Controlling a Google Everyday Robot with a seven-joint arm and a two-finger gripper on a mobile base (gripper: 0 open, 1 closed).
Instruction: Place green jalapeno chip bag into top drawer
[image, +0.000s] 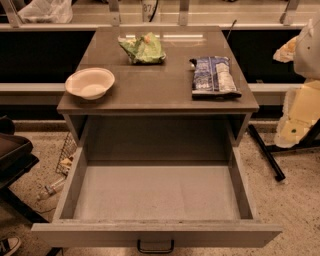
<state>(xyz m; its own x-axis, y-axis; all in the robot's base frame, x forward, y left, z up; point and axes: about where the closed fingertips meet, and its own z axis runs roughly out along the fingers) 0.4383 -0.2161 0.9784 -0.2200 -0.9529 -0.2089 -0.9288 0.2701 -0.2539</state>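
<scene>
The green jalapeno chip bag (143, 48) lies crumpled at the back middle of the cabinet's top. The top drawer (67, 187) is pulled fully open toward me, its flat bottom bare and its dark handle (155, 246) at the front. My gripper (286, 50) is at the right edge of the view on the pale arm. It is off to the right of the cabinet, well apart from the green bag, and nothing shows in it.
A white bowl (90, 82) sits at the front left of the cabinet top (160, 90). A flat blue-and-white bag (214, 75) lies at the right. A dark chair (12, 155) stands left of the drawer. A wire basket and a bottle (50, 189) lie on the floor.
</scene>
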